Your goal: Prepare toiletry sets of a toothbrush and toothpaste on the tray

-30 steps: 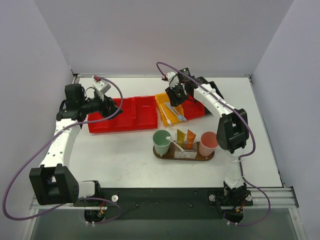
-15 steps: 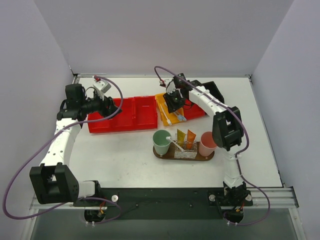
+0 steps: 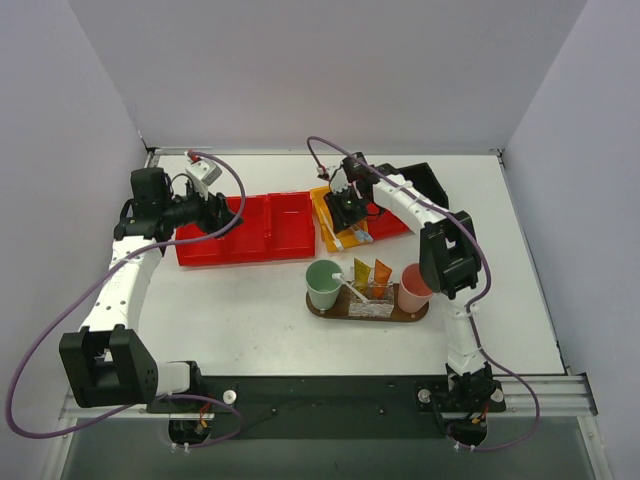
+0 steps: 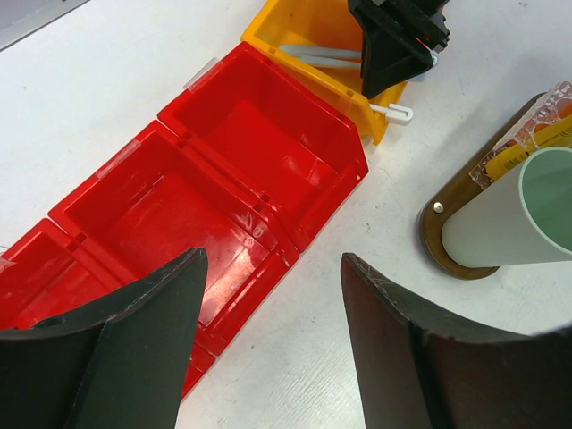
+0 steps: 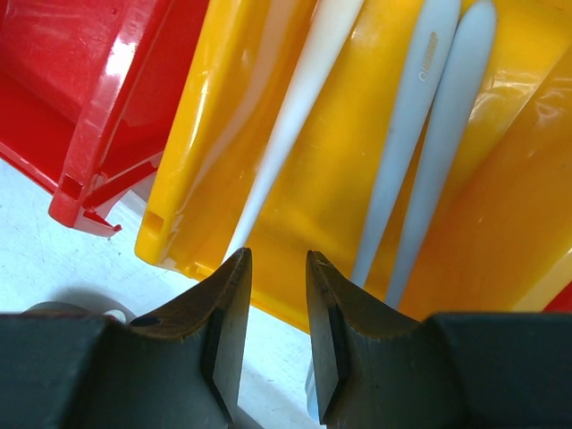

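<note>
Out on the left, the left claw point(image 4: 273, 259) hung over the red bins point(image 4: 259, 152) next to the yellow bin point(image 5: 331, 206), jaws spread wide and holding nothing, so it was well out of this play. Over to the yellow bin, and there was the right claw point(image 5: 277, 268), low over the bin's near lip with its jaws drawn close, a slim gap between them and nothing in it. The white toothbrush point(image 5: 295, 98) lay propped along the bin's left wall. Its long axis ran almost straight away from the claw, and its near tip sat just beside the left jaw, not between the two. Two pale blue-grey toothbrushes point(image 5: 407, 134) lay side by side to its right, slanted the same way. My call: the right arm was plainly the nearer one, and the grab needed a small shift left, closing across the handle. On toward the arm bases from the bin, the tray point(image 4: 431, 228) carried a green cup point(image 3: 323, 283) with one brush and the toothpaste tubes point(image 3: 371, 274).
</note>
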`<control>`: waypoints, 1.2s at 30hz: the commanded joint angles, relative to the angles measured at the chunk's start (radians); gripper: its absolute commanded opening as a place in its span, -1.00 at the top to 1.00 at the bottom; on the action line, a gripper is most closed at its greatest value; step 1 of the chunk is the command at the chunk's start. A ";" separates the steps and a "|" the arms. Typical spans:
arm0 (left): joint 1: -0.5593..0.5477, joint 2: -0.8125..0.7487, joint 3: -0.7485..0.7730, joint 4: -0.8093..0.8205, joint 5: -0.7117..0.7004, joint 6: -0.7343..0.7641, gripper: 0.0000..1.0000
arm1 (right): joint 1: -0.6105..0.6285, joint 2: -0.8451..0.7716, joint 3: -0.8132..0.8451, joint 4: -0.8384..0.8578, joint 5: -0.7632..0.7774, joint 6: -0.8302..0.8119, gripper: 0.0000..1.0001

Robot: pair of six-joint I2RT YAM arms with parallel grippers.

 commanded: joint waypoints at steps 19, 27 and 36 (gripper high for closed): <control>0.003 -0.006 -0.006 0.047 0.001 0.012 -0.43 | 0.026 0.042 0.061 -0.040 -0.040 0.029 0.46; 0.003 -0.010 -0.010 0.042 -0.001 0.023 -0.43 | 0.037 0.057 0.064 -0.042 0.003 0.014 0.46; 0.005 -0.009 -0.018 0.041 -0.001 0.029 -0.43 | 0.041 0.060 0.070 -0.045 0.008 0.012 0.51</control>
